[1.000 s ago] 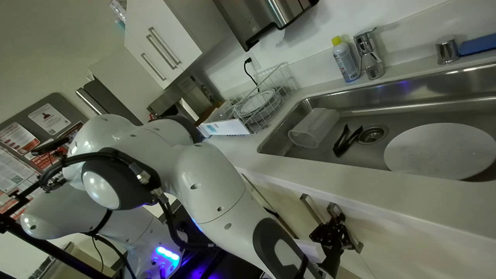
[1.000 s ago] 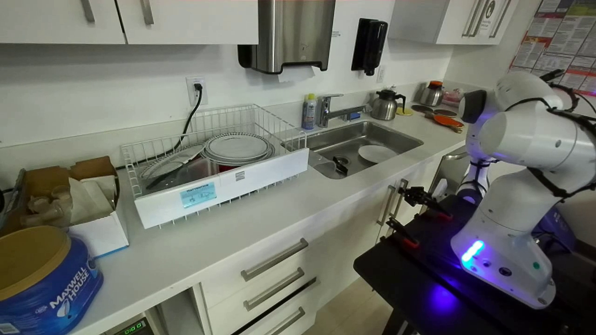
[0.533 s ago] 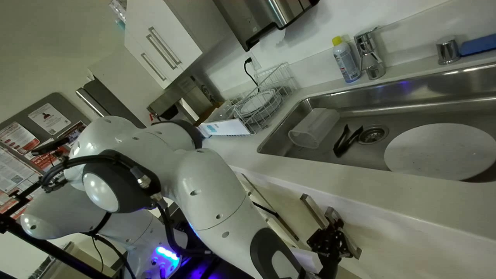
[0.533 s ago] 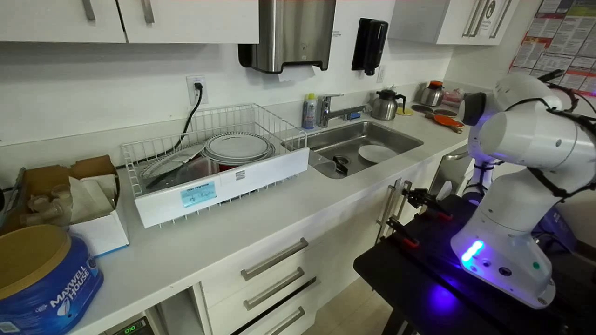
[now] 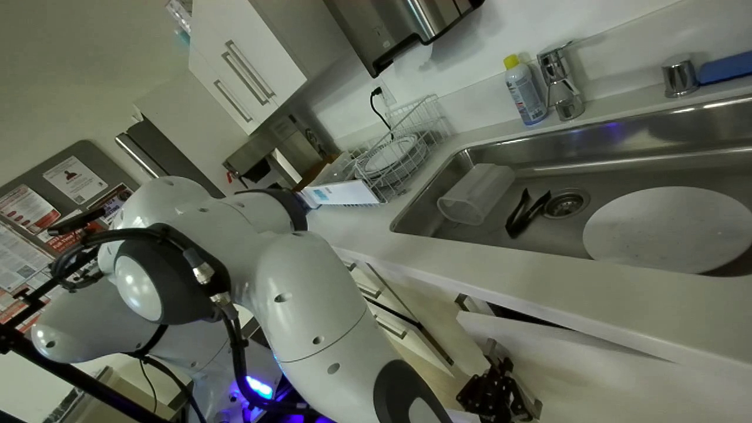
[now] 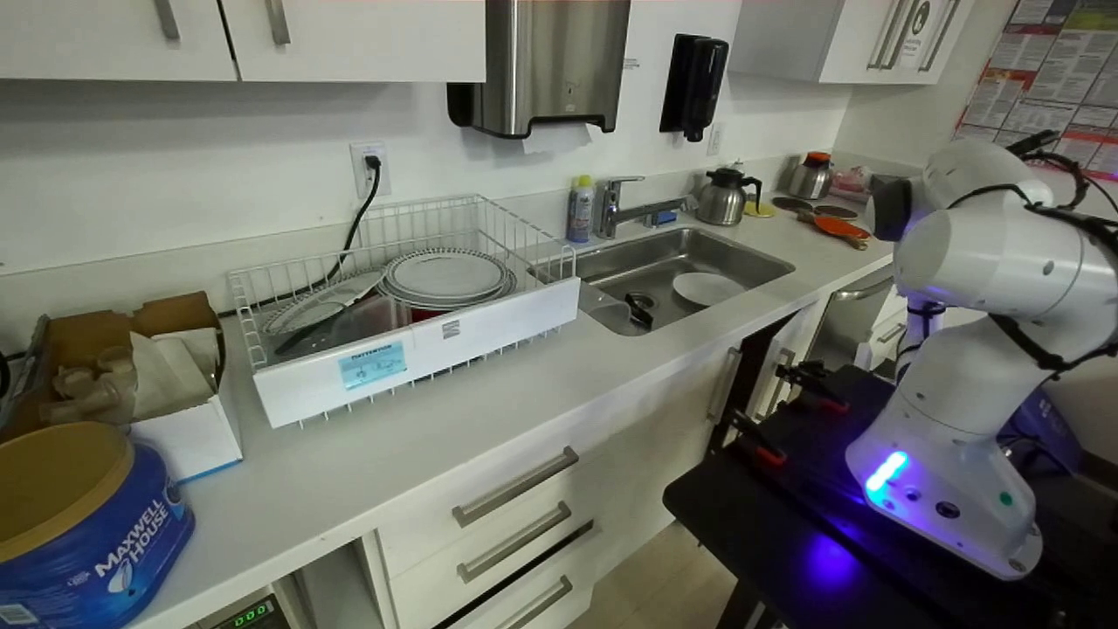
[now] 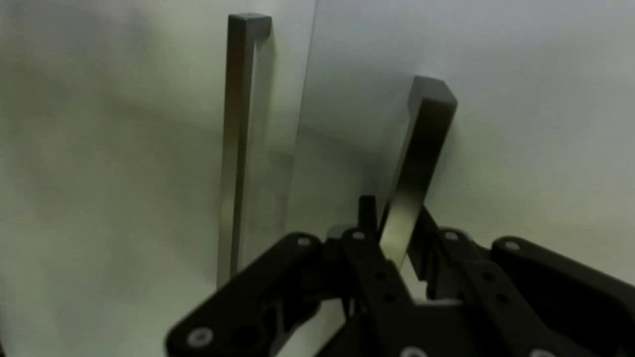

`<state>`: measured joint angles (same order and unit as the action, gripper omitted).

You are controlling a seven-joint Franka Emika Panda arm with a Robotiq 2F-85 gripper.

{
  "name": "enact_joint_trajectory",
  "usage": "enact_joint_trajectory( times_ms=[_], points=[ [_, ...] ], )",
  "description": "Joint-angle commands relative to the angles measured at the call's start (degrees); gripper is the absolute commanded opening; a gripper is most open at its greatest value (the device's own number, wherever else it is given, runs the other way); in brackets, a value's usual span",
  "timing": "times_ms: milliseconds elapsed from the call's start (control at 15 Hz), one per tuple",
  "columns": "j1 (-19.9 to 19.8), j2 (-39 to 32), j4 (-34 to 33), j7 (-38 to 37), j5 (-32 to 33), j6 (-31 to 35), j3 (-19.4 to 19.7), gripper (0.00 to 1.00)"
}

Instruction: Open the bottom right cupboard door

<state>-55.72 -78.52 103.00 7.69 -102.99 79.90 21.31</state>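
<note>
Sink counter (image 5: pixel 470 261); robot arm (image 5: pixel 329 305) in front. Bottom R cupboard door (image 5: pixel 593 367), below ctr., stands ajar, w/ dark gap along its top edge. Gripper (image 7: pixel 397 230), wrist view: narrow, approx. handle width, clasping that door's bar handle (image 7: pixel 421 144); fingers (image 7: pixel 367 215), one per side, flank the bar.

I'm standing in a kitchen: steel sink (image 6: pixel 651 266) and tap (image 6: pixel 610 215), a rack (image 6: pixel 489 321) of plates (image 6: pixel 447 275), a jug (image 6: pixel 721 205) on the counter (image 6: pixel 454 424), a tub (image 6: pixel 92 533) marked Maxwell House, cupboards (image 6: pixel 367 44) overhead. It feels more like a workplace's than a home's, what with the paper towel dispenser (image 6: pixel 563 65), the soap dispenser (image 6: pixel 695 86) and the notices (image 5: pixel 75 181) on a board (image 5: pixel 97 157)
</note>
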Motion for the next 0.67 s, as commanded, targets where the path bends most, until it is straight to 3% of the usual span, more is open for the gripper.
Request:
enact_joint_trajectory(
  times_ms=[0,600],
  points=[
    [-2.09,2.38,-3.24,-4.46,4.62,-1.07,4.87,0.05],
    [-9.56,2.82,-10.54,-5.77,14.31,0.72,10.09,0.05]
  ],
)
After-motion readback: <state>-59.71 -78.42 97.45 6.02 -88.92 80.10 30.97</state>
